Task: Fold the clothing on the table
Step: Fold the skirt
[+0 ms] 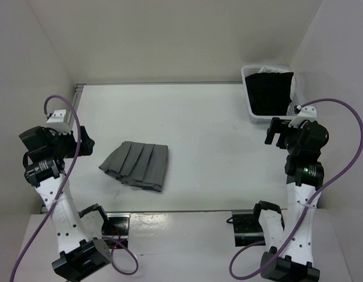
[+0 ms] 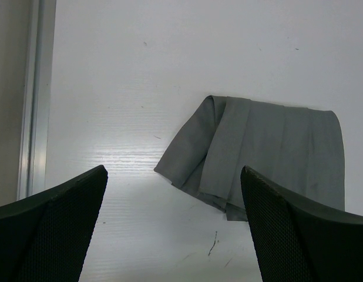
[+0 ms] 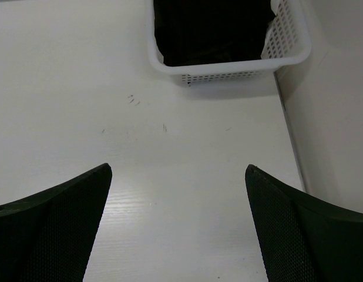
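Grey skirt [image 1: 136,165] lies loosely folded left of centre on the worktop [image 1: 211,129].
Left tool [image 1: 86,144] and right tool [image 1: 275,133] hang spread and empty at the sides, likely to stay clear of the skirt.

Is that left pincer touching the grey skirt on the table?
Apart. The top view shows bare white table between the left pincer and the grey pleated skirt. The pincer is open and holds nothing.
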